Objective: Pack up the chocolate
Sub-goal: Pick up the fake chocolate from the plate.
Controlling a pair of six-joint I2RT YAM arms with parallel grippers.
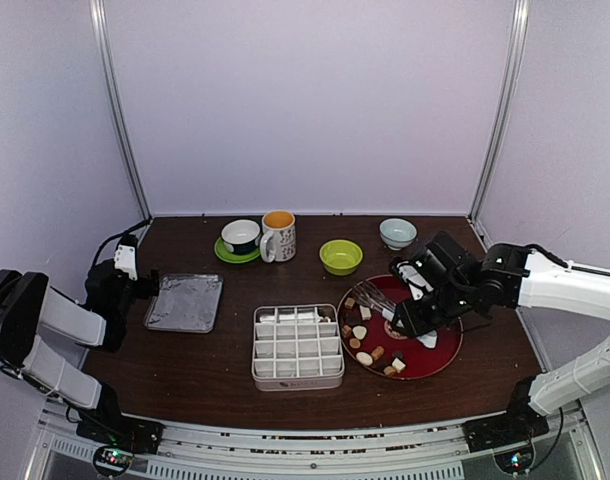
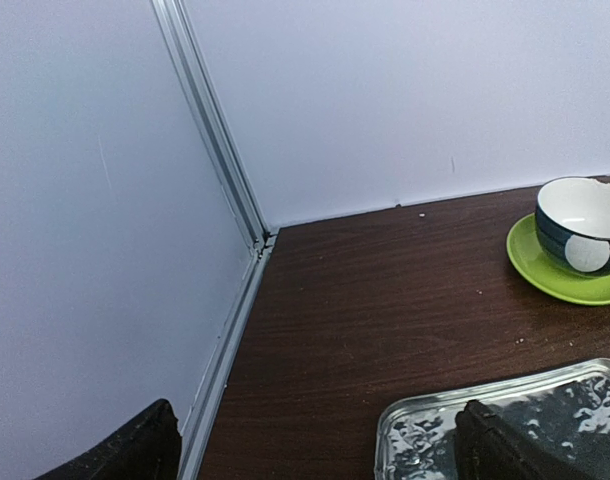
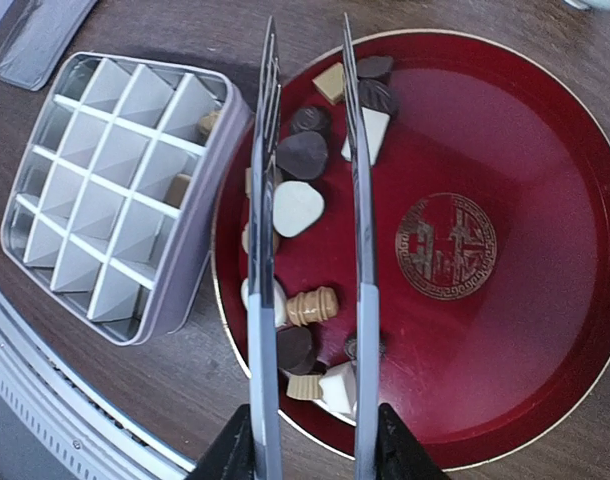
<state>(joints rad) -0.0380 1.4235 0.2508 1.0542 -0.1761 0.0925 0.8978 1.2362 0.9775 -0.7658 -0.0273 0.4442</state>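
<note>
While tongs [image 3: 263, 260] hover, about thirteen chocolates [image 3: 297, 208], one plate [image 3: 505, 120]

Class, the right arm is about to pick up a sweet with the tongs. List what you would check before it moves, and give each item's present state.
1. Right fingers clamped on the tongs: ok.
2. Tong blades apart, with a white chocolate lying between them: ok.
3. Tong tips low enough to touch the red plate: cannot tell.
4. Divided box close beside the plate, most compartments free: ok.
5. Left fingers open and parked at the foil tray, far from the plate: ok.
</note>
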